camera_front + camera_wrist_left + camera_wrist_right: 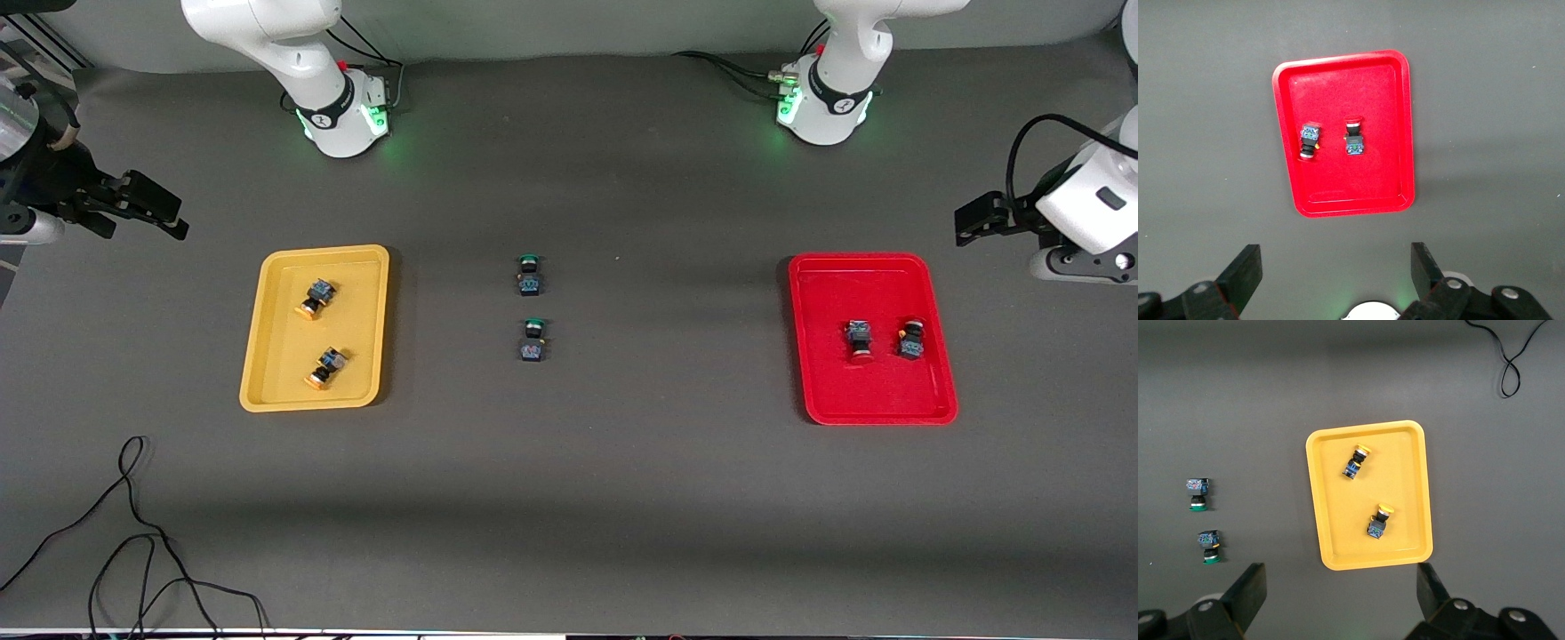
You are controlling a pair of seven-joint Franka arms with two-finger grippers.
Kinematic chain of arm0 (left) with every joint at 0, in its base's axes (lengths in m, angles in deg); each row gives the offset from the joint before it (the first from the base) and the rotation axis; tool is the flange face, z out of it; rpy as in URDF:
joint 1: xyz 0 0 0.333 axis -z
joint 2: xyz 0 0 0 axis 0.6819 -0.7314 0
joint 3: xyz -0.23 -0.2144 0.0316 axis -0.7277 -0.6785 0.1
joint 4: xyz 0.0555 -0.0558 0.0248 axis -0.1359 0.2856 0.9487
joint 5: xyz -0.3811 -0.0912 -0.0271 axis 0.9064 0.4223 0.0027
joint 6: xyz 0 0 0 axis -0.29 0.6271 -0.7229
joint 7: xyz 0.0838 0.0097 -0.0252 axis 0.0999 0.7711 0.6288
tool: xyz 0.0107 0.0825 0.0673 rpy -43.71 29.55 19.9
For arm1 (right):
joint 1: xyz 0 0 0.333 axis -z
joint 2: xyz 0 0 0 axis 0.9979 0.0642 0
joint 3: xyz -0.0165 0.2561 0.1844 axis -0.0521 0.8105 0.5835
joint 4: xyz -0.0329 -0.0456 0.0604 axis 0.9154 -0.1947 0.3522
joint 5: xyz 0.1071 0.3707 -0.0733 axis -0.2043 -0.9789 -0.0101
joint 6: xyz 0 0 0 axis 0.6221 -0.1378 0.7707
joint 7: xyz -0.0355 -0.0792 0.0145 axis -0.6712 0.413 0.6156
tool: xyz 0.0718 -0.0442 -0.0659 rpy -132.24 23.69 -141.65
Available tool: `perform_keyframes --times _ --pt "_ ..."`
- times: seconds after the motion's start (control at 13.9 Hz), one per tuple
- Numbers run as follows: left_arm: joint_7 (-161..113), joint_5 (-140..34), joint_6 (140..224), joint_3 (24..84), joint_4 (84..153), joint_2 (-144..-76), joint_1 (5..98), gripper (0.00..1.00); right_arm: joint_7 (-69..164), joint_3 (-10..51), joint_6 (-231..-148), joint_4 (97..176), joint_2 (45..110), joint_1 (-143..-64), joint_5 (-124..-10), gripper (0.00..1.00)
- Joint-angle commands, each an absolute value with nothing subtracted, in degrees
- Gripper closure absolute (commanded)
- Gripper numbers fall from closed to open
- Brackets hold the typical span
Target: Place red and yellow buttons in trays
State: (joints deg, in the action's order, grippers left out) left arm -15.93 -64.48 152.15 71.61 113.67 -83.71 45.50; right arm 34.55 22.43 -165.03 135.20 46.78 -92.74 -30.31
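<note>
- Yellow tray (267, 356) is sitting toward the right arm's end of the table, holding 2 yellow-cap buttons: one (317, 297) farther from the front cam, the other (325, 367) nearer; both are lying on their sides, apart from each other.
- Red tray (818, 391) is sitting toward the left arm's end, holding 2 red-cap buttons (859, 340) (911, 339) side by side w/ a small gap, both lying down.
- 2 green-cap buttons are lying on bare table between the trays, one (530, 275) farther from the cam, the other (532, 340) nearer; neither is in a tray.
- Left gripper (1336, 267) is hanging up in the air past the red tray's end of the table, fingers spread wide, gripping nothing.
- Right gripper (1341, 587) is hanging likewise past the yellow tray's end, fingers spread wide, gripping nothing.
- Black cable (133, 533) is lying looped on the table, nearer the front cam than the yellow tray.
</note>
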Motion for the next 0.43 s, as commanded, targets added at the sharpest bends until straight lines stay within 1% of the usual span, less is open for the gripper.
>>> perform_keyframes --times 0.0,0.14,0.36 --pt "-17.15 -63.02 152.84 72.98 114.03 -83.21 46.60 0.01 35.75 22.89 -163.87 133.13 47.80 -92.12 -29.27 0.00" --pt "-17.15 -62.93 152.84 72.98 114.02 -83.21 46.69 0.01 35.58 22.89 -165.01 132.96 48.76 -92.12 -29.62 0.00" --pt "-17.23 -61.62 152.92 72.98 113.94 -83.20 46.69 0.01 35.84 22.72 -165.02 129.80 51.23 -92.03 -29.71 0.00"
